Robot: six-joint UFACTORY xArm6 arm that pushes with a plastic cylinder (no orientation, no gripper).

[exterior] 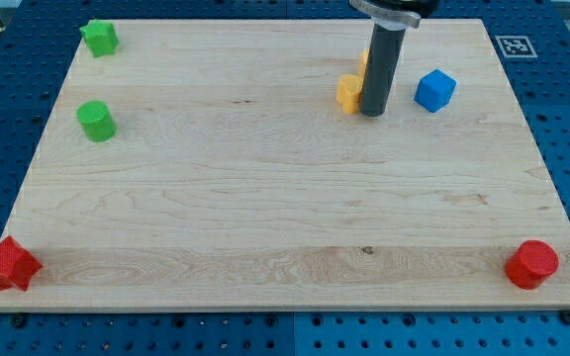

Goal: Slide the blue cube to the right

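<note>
**Rod lined up to the left of the blue cube, push not yet begun**

There is no gripper on this arm to open or close, only a dark rod, and my tip [371, 114] rests on the wooden surface [285, 218] near the view's top, right of centre. The blue cube [434, 90] sits just to the view's right of it, near but apart, with a strip of bare wood between them. On the rod's other side a yellow block [348, 93] is touching or nearly touching it; its shape is partly hidden, and an orange piece [364, 60] peeks out behind the rod.

To my eye this is the approach step: the tip is on the correct side for a rightward shove. The next move calls for travelling toward the view's right, meeting the cube's left face squarely so it slides rather than spins.

Well clear of all this are a green star-like block [99, 38], a green cylinder [96, 121], a red star-like block [9, 264] and a red cylinder [531, 264].
</note>
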